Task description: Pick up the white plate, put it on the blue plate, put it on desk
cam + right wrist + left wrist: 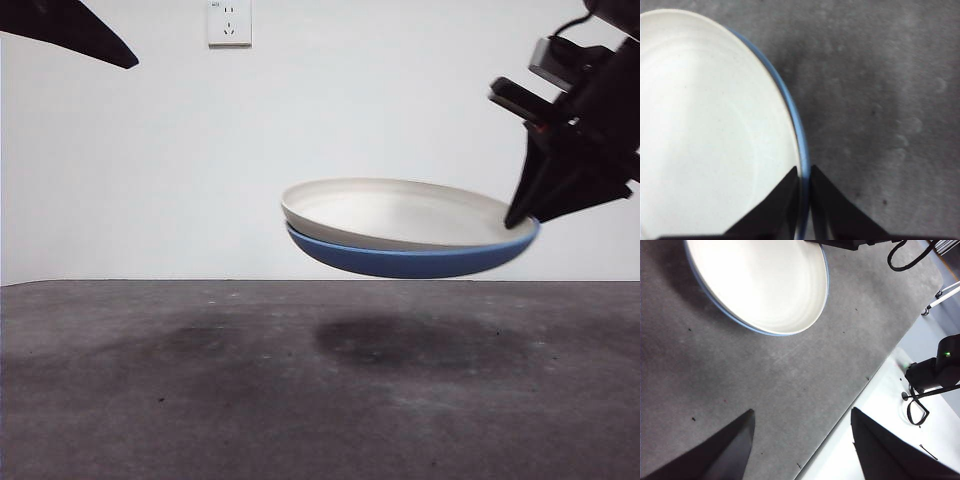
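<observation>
The white plate (400,212) lies nested in the blue plate (410,260). Both hang tilted in the air above the desk (200,400), with a shadow under them. My right gripper (522,222) is shut on the right rim of the stacked plates and holds them up. In the right wrist view its jaws pinch the rim (802,187), with the white plate (705,135) inside and the blue edge (792,115) outside. My left gripper (802,440) is open and empty, high above the desk; its view shows the white plate (760,280) from above.
The left arm shows only as a black tip (70,30) at the top left of the front view. A wall socket (229,22) is on the white wall behind. The desk's edge (860,385) and a camera stand (932,372) show in the left wrist view.
</observation>
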`<action>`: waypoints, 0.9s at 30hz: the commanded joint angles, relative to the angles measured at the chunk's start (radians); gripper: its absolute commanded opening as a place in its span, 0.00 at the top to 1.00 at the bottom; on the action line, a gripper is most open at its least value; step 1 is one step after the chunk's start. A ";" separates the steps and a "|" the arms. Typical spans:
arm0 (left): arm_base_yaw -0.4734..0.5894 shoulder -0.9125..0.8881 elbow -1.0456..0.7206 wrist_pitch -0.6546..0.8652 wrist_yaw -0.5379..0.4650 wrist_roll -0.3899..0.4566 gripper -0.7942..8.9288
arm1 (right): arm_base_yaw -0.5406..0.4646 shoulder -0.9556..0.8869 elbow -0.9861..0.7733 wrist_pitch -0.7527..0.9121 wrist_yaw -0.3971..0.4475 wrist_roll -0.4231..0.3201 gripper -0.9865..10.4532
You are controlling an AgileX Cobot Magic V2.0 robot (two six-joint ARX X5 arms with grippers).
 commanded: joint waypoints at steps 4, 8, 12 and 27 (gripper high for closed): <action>-0.005 0.003 0.007 0.011 0.005 0.015 0.60 | 0.046 0.087 0.063 0.032 0.011 0.052 0.90; -0.005 0.003 0.007 0.011 0.005 0.015 0.60 | 0.073 0.162 0.080 0.072 0.026 0.084 0.90; -0.005 0.003 0.007 0.011 0.005 0.015 0.60 | 0.094 0.239 0.092 0.103 0.029 0.099 0.90; -0.005 0.003 0.007 0.010 0.005 0.015 0.60 | 0.135 0.398 0.151 0.141 0.060 0.116 0.90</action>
